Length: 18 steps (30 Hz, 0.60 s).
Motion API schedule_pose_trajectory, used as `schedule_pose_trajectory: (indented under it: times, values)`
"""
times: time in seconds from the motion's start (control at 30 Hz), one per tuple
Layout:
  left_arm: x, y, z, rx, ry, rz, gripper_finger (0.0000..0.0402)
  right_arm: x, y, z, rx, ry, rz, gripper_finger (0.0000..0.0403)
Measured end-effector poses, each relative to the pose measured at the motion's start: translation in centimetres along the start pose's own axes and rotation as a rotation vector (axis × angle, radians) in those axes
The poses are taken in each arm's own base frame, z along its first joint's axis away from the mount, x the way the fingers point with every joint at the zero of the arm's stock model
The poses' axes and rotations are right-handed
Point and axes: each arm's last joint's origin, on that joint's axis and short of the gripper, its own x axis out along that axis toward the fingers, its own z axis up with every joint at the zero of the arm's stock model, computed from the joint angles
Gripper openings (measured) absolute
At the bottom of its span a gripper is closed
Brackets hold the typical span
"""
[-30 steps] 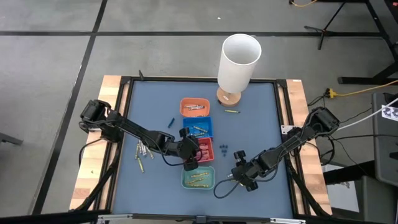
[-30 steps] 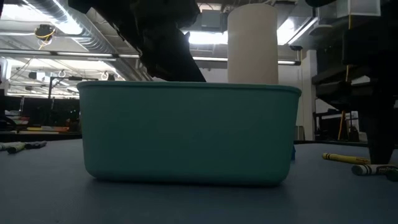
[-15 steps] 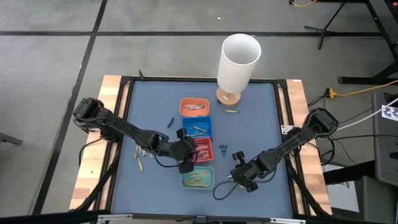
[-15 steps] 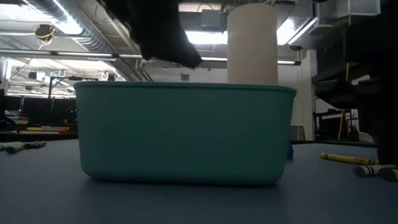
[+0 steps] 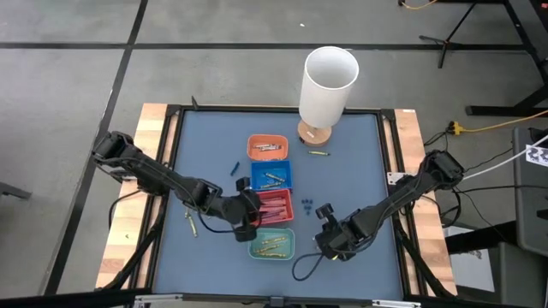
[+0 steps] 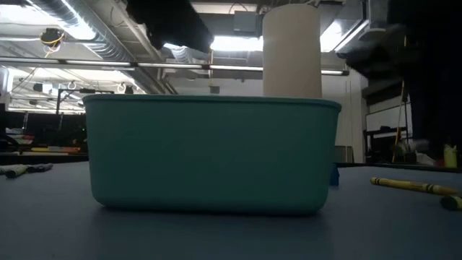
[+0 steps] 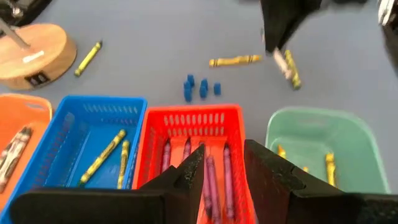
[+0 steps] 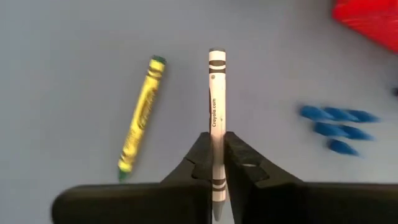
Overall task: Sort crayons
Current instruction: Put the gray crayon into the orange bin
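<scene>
Closing on a white crayon [image 8: 216, 118] by the green tray [image 5: 274, 245], my right gripper [image 8: 216, 163] now pinches it; left gripper [image 7: 222, 163] has pulled back, spread, above the red tray [image 7: 193, 124]; trays partly filled, several crayons [image 5: 193, 212] remain loose.

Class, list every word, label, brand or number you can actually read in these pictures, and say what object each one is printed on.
"Crayola.com": printed along the white crayon clamped in the right tool.
Yellow crayon beside it: has dark lettering on its wrapper, too blurred to read.
Dark label on the wooden base: too small to read.
Tag at the right edge of the high view: black-and-white pattern, not readable.
Nothing else legible.
</scene>
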Motion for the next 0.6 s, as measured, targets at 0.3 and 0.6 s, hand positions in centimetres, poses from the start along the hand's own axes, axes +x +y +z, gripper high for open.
schedule_pose_trajectory:
  times: [0.3, 0.6]
  values:
    - [0.0, 0.2, -0.4, 0.016, 0.043, 0.016, 0.0098, -2.9, -3.0, 1.3, -0.128, 0.068, -0.177, 0.0024]
    - [0.0, 0.2, -0.5, 0.017, 0.046, 0.018, 0.0098, -2.4, -10.4, 0.9, -0.134, 0.096, -0.24, 0.0025]
